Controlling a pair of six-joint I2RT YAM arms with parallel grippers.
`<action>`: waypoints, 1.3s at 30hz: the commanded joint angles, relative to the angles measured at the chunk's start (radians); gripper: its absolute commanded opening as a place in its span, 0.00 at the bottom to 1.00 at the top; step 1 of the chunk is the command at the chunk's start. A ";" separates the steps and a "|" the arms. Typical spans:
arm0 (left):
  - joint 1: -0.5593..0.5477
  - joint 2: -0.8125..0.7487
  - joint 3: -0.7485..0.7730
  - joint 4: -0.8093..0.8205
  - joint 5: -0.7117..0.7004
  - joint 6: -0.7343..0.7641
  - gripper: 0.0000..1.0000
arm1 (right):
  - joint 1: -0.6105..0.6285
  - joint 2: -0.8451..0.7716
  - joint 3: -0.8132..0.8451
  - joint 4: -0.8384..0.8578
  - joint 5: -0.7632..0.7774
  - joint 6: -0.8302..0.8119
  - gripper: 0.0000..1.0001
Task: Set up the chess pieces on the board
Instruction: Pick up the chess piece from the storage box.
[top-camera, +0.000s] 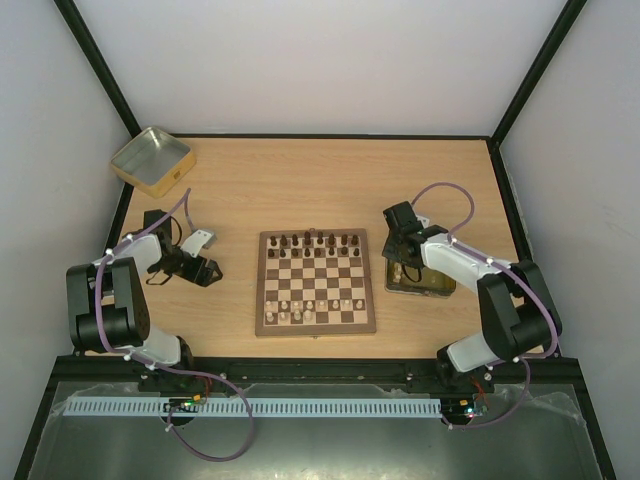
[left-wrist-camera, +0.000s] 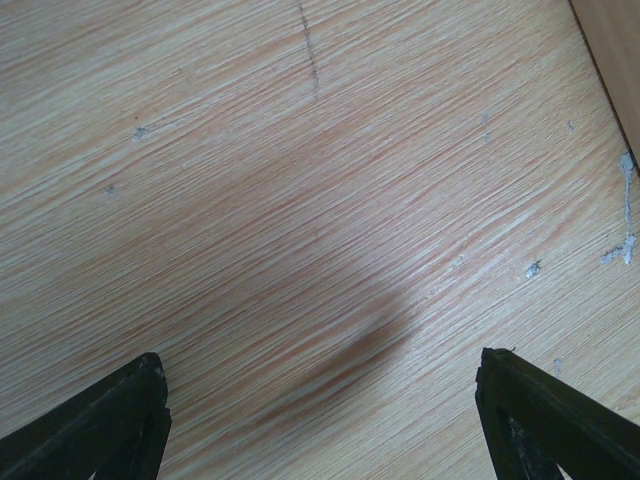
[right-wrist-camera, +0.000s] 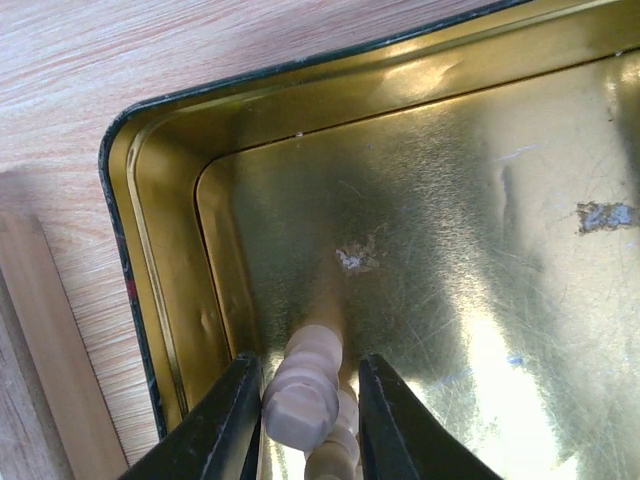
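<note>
The board (top-camera: 317, 325) lies at the table's middle. Several cream chess pieces (top-camera: 308, 311) stand on its near rows. My right gripper (top-camera: 405, 262) reaches down into a gold tin (top-camera: 432, 290) right of the board. In the right wrist view its jaws (right-wrist-camera: 308, 368) are part open on either side of a cream chess piece (right-wrist-camera: 303, 398) lying near the tin's corner (right-wrist-camera: 165, 260), and a second cream piece (right-wrist-camera: 340, 455) shows just behind it. My left gripper (top-camera: 207, 270) hovers left of the board. Its fingers (left-wrist-camera: 110, 420) stand wide open over bare wood, holding nothing.
Dark brown chessmen (top-camera: 318, 243) fill the board's far rows. A second gold tin (top-camera: 152, 160) sits at the back left corner. The board's edge (right-wrist-camera: 40, 330) lies just left of the right-hand tin. Grey walls enclose the table.
</note>
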 joint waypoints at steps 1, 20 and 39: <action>0.003 0.024 -0.030 -0.074 -0.011 0.009 0.84 | -0.005 0.013 -0.012 0.016 0.019 -0.012 0.23; 0.004 0.023 -0.031 -0.073 -0.012 0.009 0.84 | -0.005 -0.016 0.020 -0.030 0.109 -0.020 0.13; 0.004 0.024 -0.031 -0.073 -0.012 0.009 0.84 | -0.006 -0.113 0.078 -0.134 0.160 -0.030 0.12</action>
